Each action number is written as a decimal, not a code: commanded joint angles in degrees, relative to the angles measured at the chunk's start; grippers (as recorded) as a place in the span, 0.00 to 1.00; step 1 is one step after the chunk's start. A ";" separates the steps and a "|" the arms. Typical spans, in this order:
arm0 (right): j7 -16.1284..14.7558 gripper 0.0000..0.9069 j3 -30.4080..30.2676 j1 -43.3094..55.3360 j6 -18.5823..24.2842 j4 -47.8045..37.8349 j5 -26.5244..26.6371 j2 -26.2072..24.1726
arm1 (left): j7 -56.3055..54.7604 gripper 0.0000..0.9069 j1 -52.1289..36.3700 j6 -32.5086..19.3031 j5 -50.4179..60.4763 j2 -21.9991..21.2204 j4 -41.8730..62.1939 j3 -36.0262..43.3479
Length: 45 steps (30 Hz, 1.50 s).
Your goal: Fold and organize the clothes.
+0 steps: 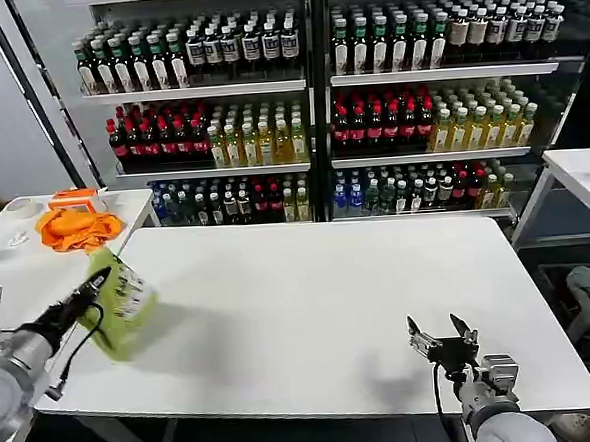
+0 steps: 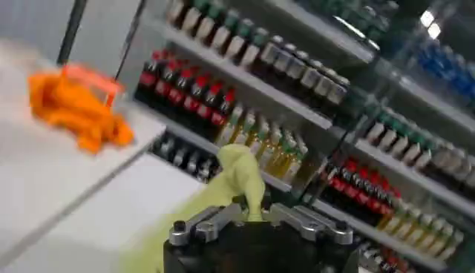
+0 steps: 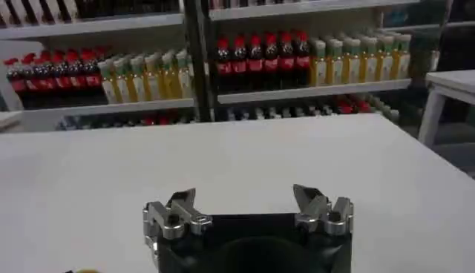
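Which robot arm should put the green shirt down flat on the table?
Probably the left: its gripper already pinches the shirt above the table's left edge. The right gripper is open, far off.

Lime-green T-shirt (image 1: 120,302) of soft, matt cloth, crumpled and drooping in limp folds, with a flat white printed patch on one face. The left tool (image 1: 96,281) pinching it is matt black, with dull silver metal finger parts and small bolts. The right tool (image 1: 441,334) has the same brushed grey metal fingers on a black matt body. The counter (image 1: 311,310) is smooth, white and faintly sheened. Bright orange cloth (image 1: 75,227) lies rumpled and matt. Glossy bottles (image 1: 220,135) fill the shelves
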 commanded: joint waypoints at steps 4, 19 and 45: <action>-0.21 1.00 -0.62 -1.09 0.86 0.69 -0.90 0.05 | 2.91 0.02 1.04 -7.32 47.21 0.98 3.15 29.81; -0.24 1.00 2.02 -3.09 1.07 1.85 -0.21 -1.22 | 1.17 0.02 -13.64 -4.14 44.27 -6.52 1.19 42.94; -0.11 1.00 0.66 -1.53 0.81 1.01 0.04 -0.91 | -2.85 1.00 -16.31 -7.25 37.33 -20.38 1.38 53.27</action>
